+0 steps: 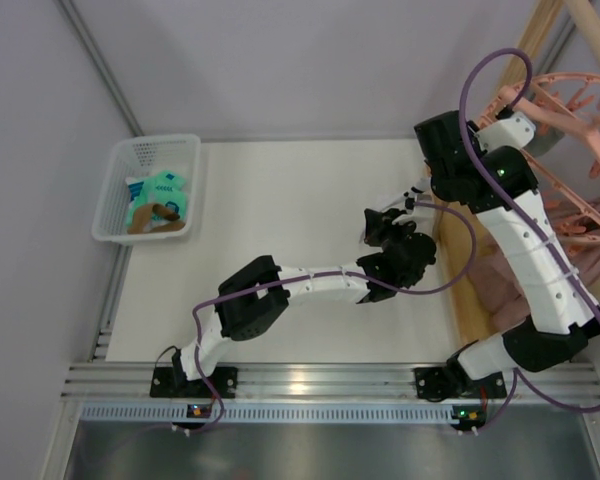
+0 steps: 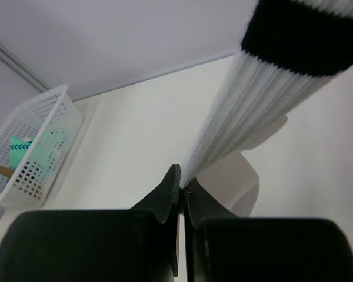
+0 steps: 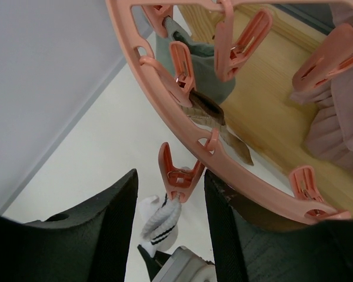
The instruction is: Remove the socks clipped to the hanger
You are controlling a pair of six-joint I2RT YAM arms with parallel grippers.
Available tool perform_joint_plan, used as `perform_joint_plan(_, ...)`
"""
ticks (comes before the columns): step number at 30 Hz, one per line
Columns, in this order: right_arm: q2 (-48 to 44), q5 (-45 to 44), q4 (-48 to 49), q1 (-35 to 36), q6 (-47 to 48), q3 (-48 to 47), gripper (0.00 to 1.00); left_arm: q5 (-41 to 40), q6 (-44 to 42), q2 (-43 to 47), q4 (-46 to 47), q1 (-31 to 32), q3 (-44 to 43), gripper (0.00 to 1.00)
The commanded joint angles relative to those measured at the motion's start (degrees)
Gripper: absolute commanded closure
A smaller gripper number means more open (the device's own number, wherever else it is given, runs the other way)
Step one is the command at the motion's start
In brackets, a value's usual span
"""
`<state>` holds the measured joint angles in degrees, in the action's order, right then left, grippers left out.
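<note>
Currently left pincer (image 2: 181,187) pressed together, pinching lower end of white sock (image 2: 265,88); sock runs up and right from its tips. Right pincer (image 3: 172,176) spread, I see one finger each side of clip (image 3: 176,170) gripping same sock on hanger (image 3: 259,191). Mint socks (image 1: 160,195) in basket (image 1: 110,190) on bench (image 1: 280,220), well apart.

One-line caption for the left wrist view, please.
Left gripper pinches a taut white black-striped sock; white basket at left.
</note>
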<state>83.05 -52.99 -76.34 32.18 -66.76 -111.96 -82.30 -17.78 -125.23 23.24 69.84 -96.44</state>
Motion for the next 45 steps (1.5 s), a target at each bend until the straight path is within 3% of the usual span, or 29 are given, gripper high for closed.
perform_joint_plan(1,-2.62,-3.35,-8.4,-1.33,-0.3,1.22,0.53,-7.7,0.29,0.78,-0.31,-1.02,1.08,1.0)
perform_joint_plan(10,-3.42,-4.93,-7.95,-2.21,-0.3,2.89,0.53,-7.96,0.2,1.83,-0.39,-1.11,1.35,1.0)
perform_joint_plan(12,-3.33,-5.71,-7.86,-2.3,-0.47,2.89,0.57,-7.87,0.2,1.92,-0.31,-1.11,1.35,1.0)
perform_joint_plan(15,-3.33,-6.16,-7.86,-2.21,-0.91,3.5,0.72,-7.7,-0.06,1.83,-0.31,-1.03,1.0,1.0)
perform_joint_plan(17,-3.59,-6.6,-7.25,-2.3,-1.0,4.55,0.96,-7.61,-0.15,1.92,-0.39,-0.94,0.73,1.0)
perform_joint_plan(18,-3.68,-7.03,-6.99,-2.21,-0.57,4.91,1.0,-7.52,-0.15,1.83,-0.39,-0.94,0.73,1.0)
perform_joint_plan(36,-4.74,-4.93,-1.71,-2.21,6.12,6.41,0.99,-6.64,-1.12,0.86,-0.39,-0.67,-1.64,1.0)
perform_joint_plan(37,-4.3,-4.75,-1.89,-2.21,6.12,5.71,0.89,-6.73,-1.12,0.86,-0.39,-0.67,-1.73,1.0)
perform_joint_plan(40,-3.59,-3.96,-2.33,-2.21,6.38,4.74,0.71,-6.56,-1.38,0.86,-0.39,-0.59,-2.17,1.0)
perform_joint_plan(45,-3.42,-3.96,-2.33,-2.13,7.35,4.03,0.61,-6.38,-1.73,0.95,-0.39,-0.41,-2.52,1.0)
